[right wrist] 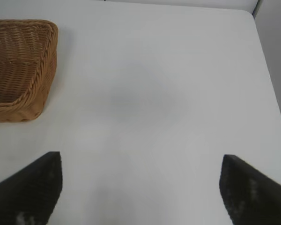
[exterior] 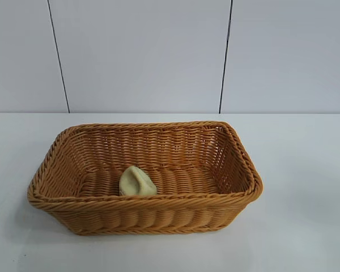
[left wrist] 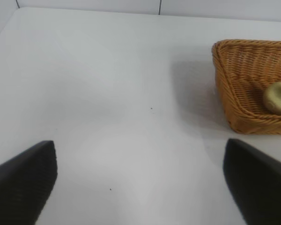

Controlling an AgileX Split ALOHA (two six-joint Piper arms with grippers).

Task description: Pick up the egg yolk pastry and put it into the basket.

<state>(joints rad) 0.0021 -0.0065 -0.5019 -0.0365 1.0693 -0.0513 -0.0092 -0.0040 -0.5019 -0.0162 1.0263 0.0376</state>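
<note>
The left hand (left wrist: 140, 187) hangs over bare surface (left wrist: 107, 93) with its two dark fingers (left wrist: 23, 178) spread wide and nothing between them. From its wrist view the basket (left wrist: 239, 70) sits off to one side, well apart from the fingers, with the egg yolk pastry (left wrist: 277, 97) showing inside it.

The right hand (right wrist: 140, 187) is the same: fingers (right wrist: 253, 187) spread wide, empty, above bare surface, with a corner of the basket visible away to its side and nothing within reach of the fingertips. Neither hand appears in the exterior view, so both sit back toward the near edge of the surface, clear of the basket.

The basket (exterior: 144, 199) stands about mid-surface, a little toward the near edge, long side facing the camera. The egg yolk pastry (exterior: 137, 182) lies on the woven floor inside it, against the near long wall and somewhat left of that wall's middle, its dented top showing just above the braided rim.

Judging from how things lie, the task looks done: the pastry is in the basket, released, and neither hand holds anything. Nothing seems left beyond the arms resting where they are; no other item shows on the surface that would call for another pick.
</note>
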